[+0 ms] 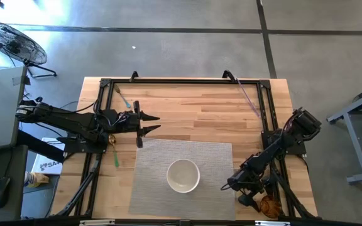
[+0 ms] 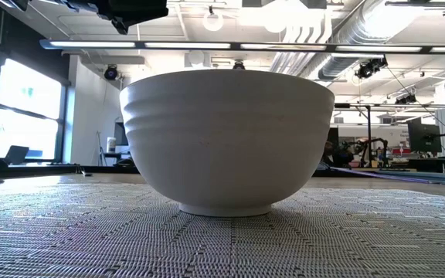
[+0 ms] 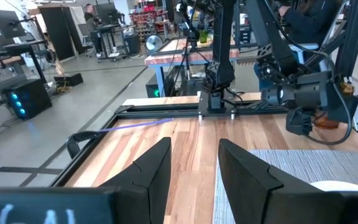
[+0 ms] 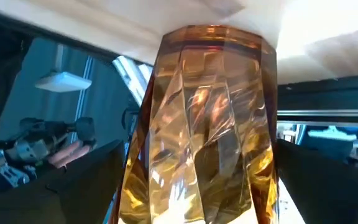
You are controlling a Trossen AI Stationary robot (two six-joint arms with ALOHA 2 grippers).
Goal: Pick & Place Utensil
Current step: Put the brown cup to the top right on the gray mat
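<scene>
A white bowl (image 1: 183, 175) (image 2: 226, 139) stands on its foot on a grey woven mat (image 1: 149, 163). A green utensil (image 1: 116, 156) lies at the table's left, just off the mat. A light blue one (image 1: 122, 97) lies near the far left corner. A purple utensil (image 1: 250, 99) (image 3: 142, 126) lies by the far right frame rail. My left gripper (image 1: 159, 123) (image 3: 194, 146) is open and hovers over bare wood beyond the mat's far left corner, pointing right. My right gripper (image 1: 249, 199) hangs low at the near right, beside an amber faceted glass (image 1: 271, 206) (image 4: 204, 124).
A black metal frame (image 1: 181, 81) runs round the table's far, left and right sides. The amber glass fills the right wrist view. Bare wood lies between the mat and the far rail. A fan (image 1: 11, 41) stands on the floor off the far left.
</scene>
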